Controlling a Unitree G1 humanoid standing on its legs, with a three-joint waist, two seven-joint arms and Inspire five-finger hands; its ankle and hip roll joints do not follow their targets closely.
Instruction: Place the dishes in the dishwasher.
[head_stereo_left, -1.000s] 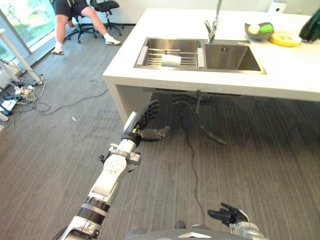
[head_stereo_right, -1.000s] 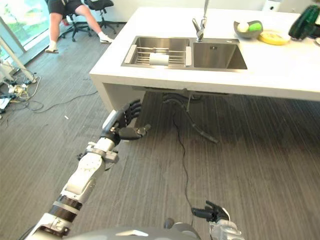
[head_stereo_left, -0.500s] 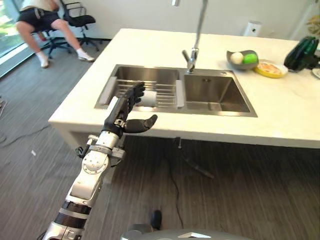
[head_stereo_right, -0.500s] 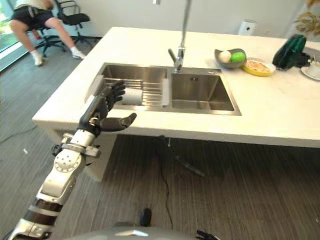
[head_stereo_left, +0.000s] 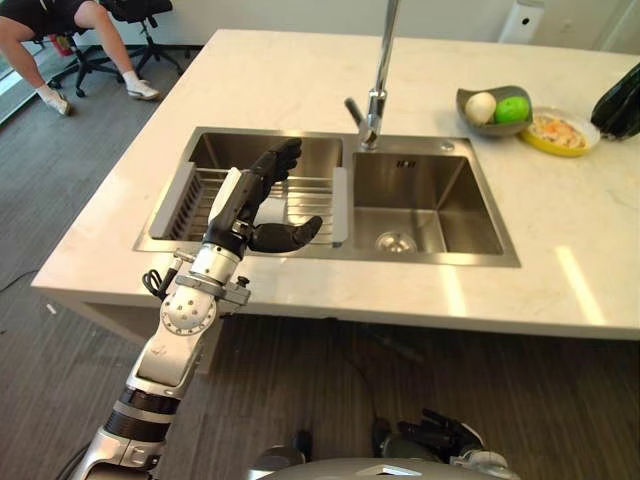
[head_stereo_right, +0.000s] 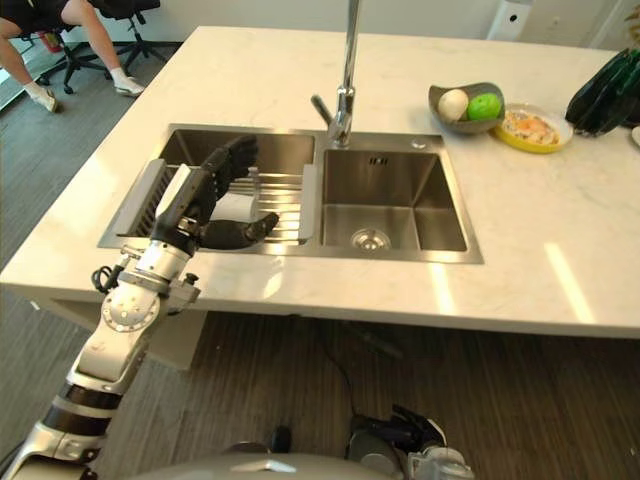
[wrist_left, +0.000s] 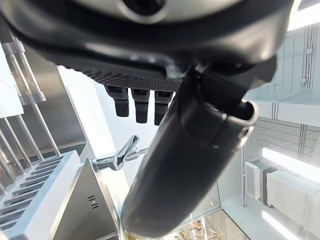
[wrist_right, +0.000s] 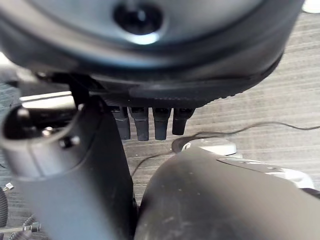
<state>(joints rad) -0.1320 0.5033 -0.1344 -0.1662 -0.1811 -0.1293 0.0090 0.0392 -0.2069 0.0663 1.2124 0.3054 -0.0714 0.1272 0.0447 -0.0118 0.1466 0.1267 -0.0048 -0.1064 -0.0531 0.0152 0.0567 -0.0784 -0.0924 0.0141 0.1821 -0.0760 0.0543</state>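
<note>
the left hand (head_stereo_left: 262, 198) had moved forward from short of the white counter (head_stereo_left: 300, 290) to over the steel sink's wire rack (head_stereo_left: 300, 196), fingers spread, empty: reaching for the white dish (head_stereo_right: 236, 207).

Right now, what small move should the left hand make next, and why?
Probably lower the left hand toward the white dish on the metal rack in the steel sink: the hand hovers open above it, holding nothing.

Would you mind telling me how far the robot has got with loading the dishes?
Nothing looks done yet. The left hand is open, empty, raised over the drying rack in the left basin of the sink, where something white lies. The right hand hangs low, empty. Picking a dish up and loading it both remain.
</note>
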